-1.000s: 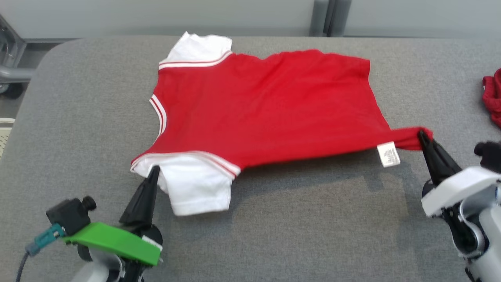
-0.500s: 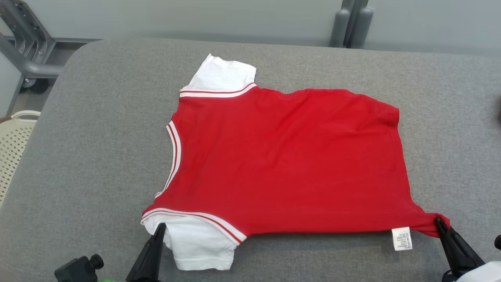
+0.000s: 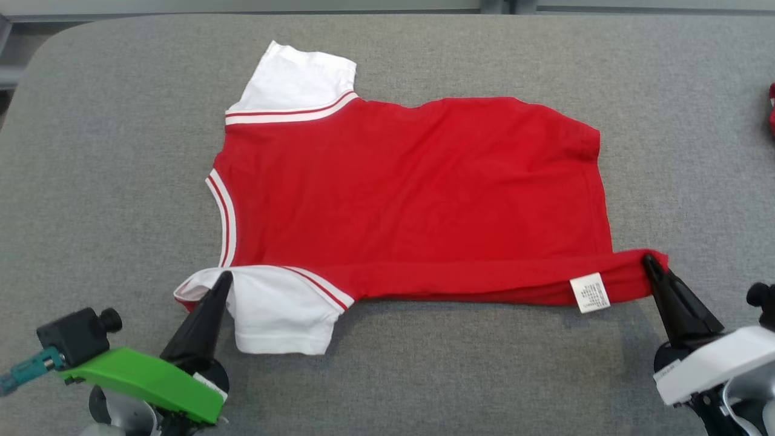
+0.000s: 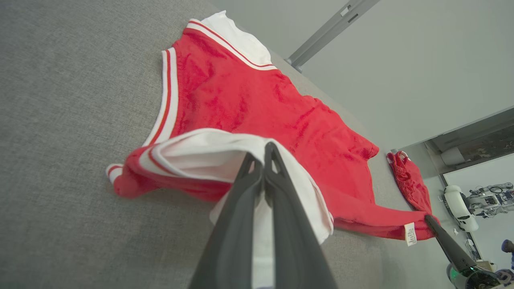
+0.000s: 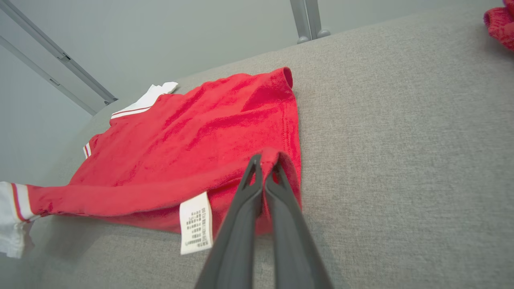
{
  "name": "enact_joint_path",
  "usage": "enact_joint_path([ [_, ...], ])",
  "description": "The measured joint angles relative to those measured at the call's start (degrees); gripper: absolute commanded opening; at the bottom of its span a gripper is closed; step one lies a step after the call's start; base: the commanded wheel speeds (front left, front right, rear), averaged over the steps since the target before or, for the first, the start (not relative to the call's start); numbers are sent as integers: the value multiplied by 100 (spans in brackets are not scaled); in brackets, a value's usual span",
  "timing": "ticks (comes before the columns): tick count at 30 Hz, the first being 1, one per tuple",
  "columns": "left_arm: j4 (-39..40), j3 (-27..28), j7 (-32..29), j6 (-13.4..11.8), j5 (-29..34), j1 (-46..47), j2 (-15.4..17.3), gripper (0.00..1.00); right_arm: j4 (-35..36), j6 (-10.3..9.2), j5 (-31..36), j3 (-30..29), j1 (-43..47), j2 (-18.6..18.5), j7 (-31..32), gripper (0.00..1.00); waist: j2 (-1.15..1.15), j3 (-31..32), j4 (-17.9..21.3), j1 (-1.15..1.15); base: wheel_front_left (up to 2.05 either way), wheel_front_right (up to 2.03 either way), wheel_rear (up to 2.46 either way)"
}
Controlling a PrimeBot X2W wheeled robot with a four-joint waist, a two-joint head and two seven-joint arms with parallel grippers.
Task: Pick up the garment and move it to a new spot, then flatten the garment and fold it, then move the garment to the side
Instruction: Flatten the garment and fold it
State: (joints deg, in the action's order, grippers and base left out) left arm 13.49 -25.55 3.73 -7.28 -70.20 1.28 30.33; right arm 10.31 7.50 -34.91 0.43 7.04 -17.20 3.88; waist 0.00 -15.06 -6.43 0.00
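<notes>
Grey table [image 3: 91, 151], bare at left and bottom around garment [image 3: 412, 188]. Left gripper [image 3: 224, 276] pinching white sleeve [image 3: 284, 315], right gripper [image 3: 648, 260] hem corner [image 3: 626, 274]; near edge newly rolled over.

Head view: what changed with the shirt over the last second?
Nothing taken or released: left gripper stays shut on the near white sleeve, right gripper on the near hem corner. The near edge, almost flat half a second ago, is now lifted and rolled into a doubled red band by the label. The rest of the shirt stays spread on the grey table; the framing shifts are camera motion.
</notes>
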Motion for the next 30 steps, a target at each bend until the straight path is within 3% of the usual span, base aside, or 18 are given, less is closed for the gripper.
enact_joint_path([
  [1, 43, 85, -207, -182, -93, 208, 63, 0, -63, 0, -57, 92, -410, 47, 171, 0, 0, -107, 110, 0, 0, 0, 0],
  [5, -78, 149, -399, -331, -179, 574, 75, 0, -368, 0, -60, 163, -905, 83, 312, 0, 0, -278, 230, 0, 0, 0, 0],
  [13, -815, 76, -492, -321, -103, 1214, -134, 0, -1014, -1, 54, 346, -1499, 192, 222, 0, 0, -402, 228, 0, 0, 0, 0],
  [24, -1755, -59, -600, -77, -129, 1772, -438, 0, -1686, -1, 71, 638, -1875, 164, -46, 0, 0, -284, 164, 0, 0, 0, 0],
  [28, -2121, -183, -779, 18, -179, 1849, -506, 15, -1868, -1, 69, 740, -1898, 148, -145, 0, 0, -223, 175, 0, 0, 0, 0],
  [30, -2314, -312, -903, 144, -169, 1908, -513, 38, -1961, -1, 79, 787, -1910, 136, -198, 0, 0, -206, 189, 1, 0, 0, 0],
])
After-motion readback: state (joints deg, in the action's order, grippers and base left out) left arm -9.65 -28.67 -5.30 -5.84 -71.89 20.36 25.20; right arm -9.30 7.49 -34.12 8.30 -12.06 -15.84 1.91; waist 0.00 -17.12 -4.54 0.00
